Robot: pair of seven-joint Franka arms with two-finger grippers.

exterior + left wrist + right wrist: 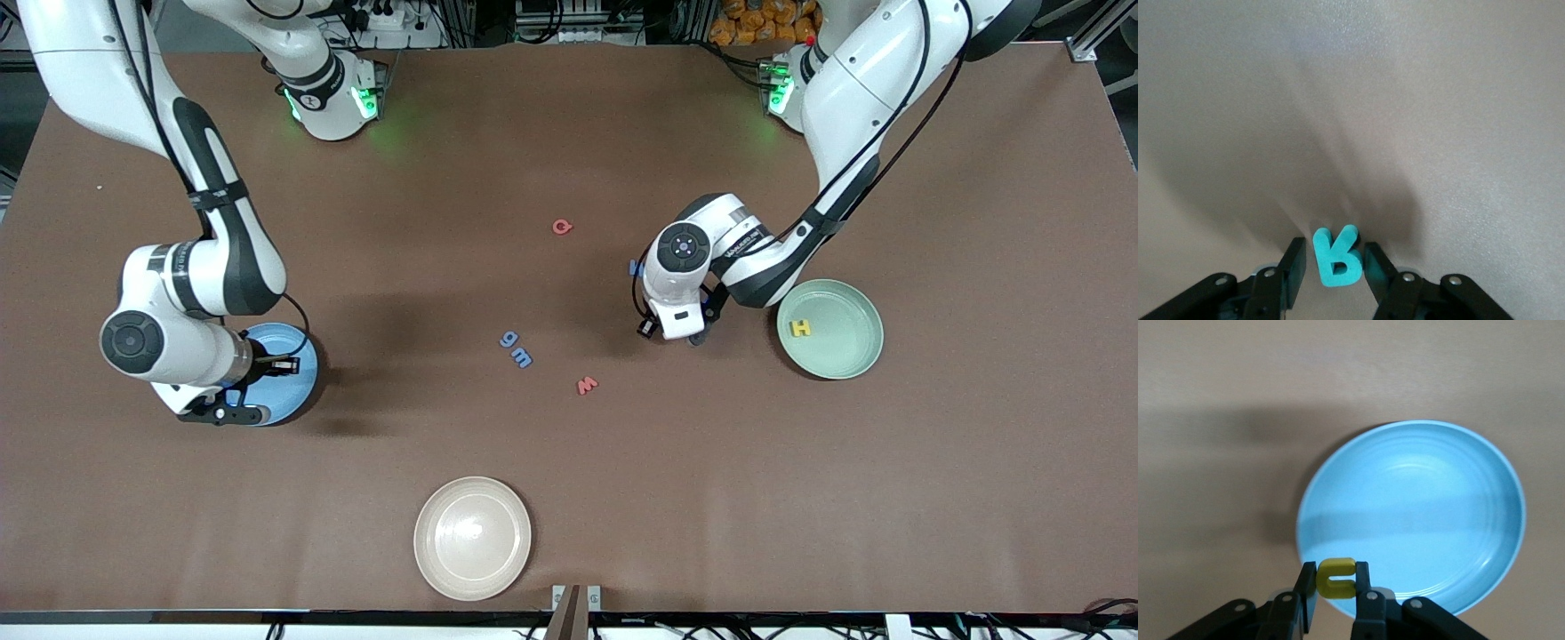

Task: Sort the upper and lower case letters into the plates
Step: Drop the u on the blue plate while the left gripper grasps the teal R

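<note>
Two arms bent low, left fingers [1292, 272] flanking teal R [1336, 257], right fingers [1310, 583] clamping yellow u [1336, 577] over blue plate [1418, 513].

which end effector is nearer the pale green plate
Left. The left end effector sits low on the table beside the pale green plate; the right end effector hangs over the blue plate.

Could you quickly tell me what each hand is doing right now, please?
Left hand: fingers either side of the teal R on the table; grip cannot be told.
Right hand: closed on the yellow u over the blue plate.
</note>
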